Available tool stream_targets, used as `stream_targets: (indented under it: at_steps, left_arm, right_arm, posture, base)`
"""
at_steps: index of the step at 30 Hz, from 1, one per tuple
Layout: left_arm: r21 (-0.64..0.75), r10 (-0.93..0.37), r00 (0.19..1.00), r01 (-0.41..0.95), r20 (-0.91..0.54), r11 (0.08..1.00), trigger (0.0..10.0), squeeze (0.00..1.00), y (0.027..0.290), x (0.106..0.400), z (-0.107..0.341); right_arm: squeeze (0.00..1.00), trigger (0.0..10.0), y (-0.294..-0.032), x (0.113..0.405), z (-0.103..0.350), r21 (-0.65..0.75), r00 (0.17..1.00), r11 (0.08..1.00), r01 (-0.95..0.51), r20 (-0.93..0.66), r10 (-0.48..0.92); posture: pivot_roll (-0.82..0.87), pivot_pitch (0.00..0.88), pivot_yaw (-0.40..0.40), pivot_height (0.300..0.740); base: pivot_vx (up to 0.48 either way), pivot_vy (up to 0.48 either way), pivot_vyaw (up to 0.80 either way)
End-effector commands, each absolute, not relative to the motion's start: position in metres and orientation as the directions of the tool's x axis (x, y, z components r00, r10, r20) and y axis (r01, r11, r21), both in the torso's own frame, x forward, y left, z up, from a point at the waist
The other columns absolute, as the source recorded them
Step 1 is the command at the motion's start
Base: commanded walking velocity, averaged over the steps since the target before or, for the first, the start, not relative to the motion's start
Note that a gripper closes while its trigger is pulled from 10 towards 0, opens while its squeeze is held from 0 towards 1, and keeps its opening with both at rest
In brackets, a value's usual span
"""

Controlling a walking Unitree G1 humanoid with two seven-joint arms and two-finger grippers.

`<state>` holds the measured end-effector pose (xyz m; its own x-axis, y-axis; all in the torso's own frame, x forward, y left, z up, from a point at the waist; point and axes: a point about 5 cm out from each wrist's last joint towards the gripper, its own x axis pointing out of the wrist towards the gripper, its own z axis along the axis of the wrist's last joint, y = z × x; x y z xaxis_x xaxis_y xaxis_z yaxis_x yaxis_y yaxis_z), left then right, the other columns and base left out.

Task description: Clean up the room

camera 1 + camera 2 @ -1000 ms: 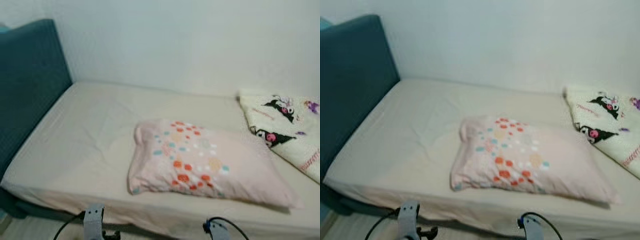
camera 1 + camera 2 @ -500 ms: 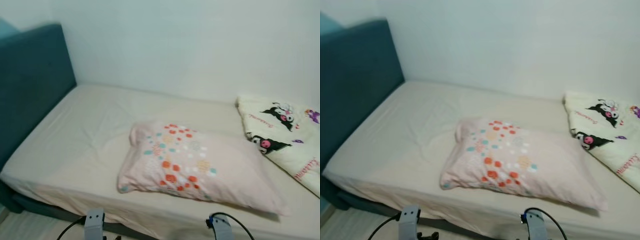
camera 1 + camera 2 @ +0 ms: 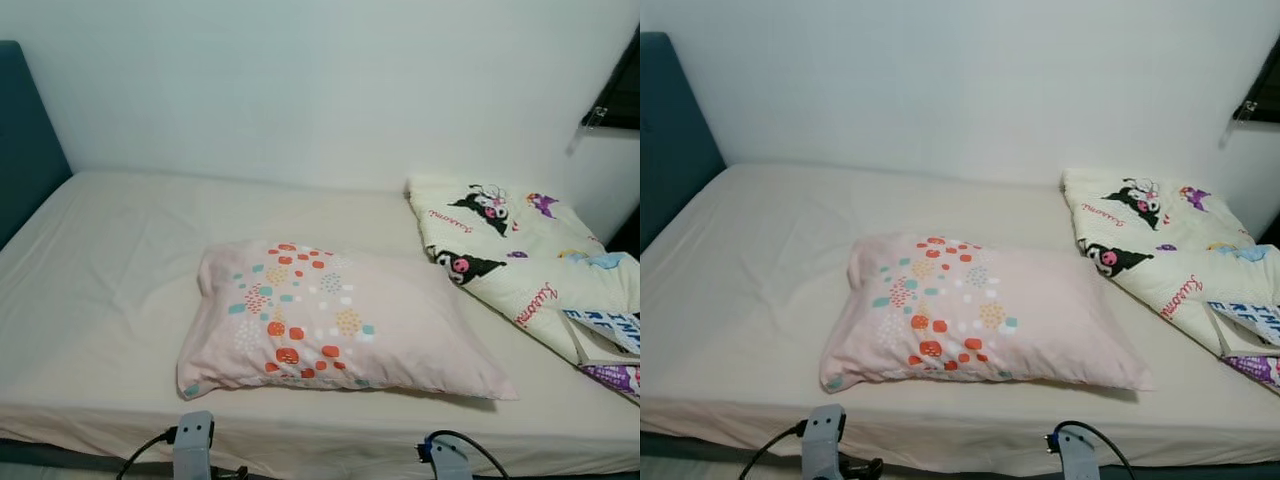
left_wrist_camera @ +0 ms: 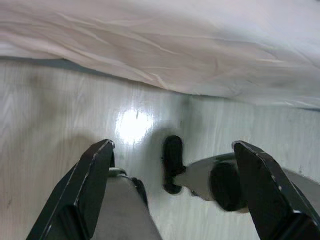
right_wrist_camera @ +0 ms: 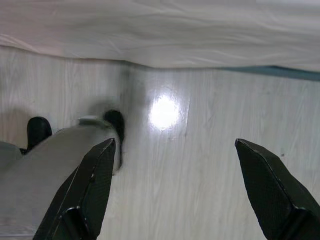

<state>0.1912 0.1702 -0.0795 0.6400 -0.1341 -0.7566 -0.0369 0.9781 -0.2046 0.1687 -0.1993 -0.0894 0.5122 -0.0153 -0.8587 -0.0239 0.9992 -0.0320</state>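
Both arms hang low over the floor: left gripper (image 4: 170, 190) and right gripper (image 5: 172, 190), fingers spread, holding nothing. The view has swung rightward; the pillow (image 3: 325, 325) lies mid-bed, and at 2 o'clock the rumpled blanket (image 3: 520, 265) now shows, probably next.

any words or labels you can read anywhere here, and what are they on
Blanket on the bed: red cursive script beside the cartoon characters, repeated in a few spots, too small and blurred to read.
White patch at the blanket's right end: large blue letters, cut off and tilted, looks like "RE", not certain.
Pillow: coloured spots, no words.
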Motion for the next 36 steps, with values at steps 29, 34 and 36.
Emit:
stream_targets:
  at_steps: [29,34,36]
  left_arm:
    - [-0.268,-0.186,0.752,0.013,-0.632,0.963,10.0,0.00,0.157,0.231,-0.055]
    - [-0.277,-0.179,0.768,0.003,-0.615,0.961,10.0,0.00,0.155,0.239,-0.050]
    - [-0.293,-0.191,0.780,0.010,-0.596,0.956,10.0,0.00,0.152,0.245,-0.046]
  right_arm:
    - [0.00,10.0,-0.200,0.170,-0.089,-0.043,0.511,0.999,-0.011,-0.859,-0.032]
    - [0.00,10.0,-0.201,0.170,-0.089,-0.044,0.510,0.999,-0.006,-0.859,-0.034]
    - [0.00,10.0,-0.204,0.169,-0.089,-0.045,0.510,0.999,-0.004,-0.860,-0.036]
  posture:
    - [-0.02,0.000,-0.086,0.740]
    - [-0.02,0.000,-0.086,0.740]
    - [-0.02,0.000,-0.085,0.740]
  base:
    - [0.000,-0.306,0.00]
    - [0.000,-0.088,0.00]
    - [0.000,0.000,0.00]
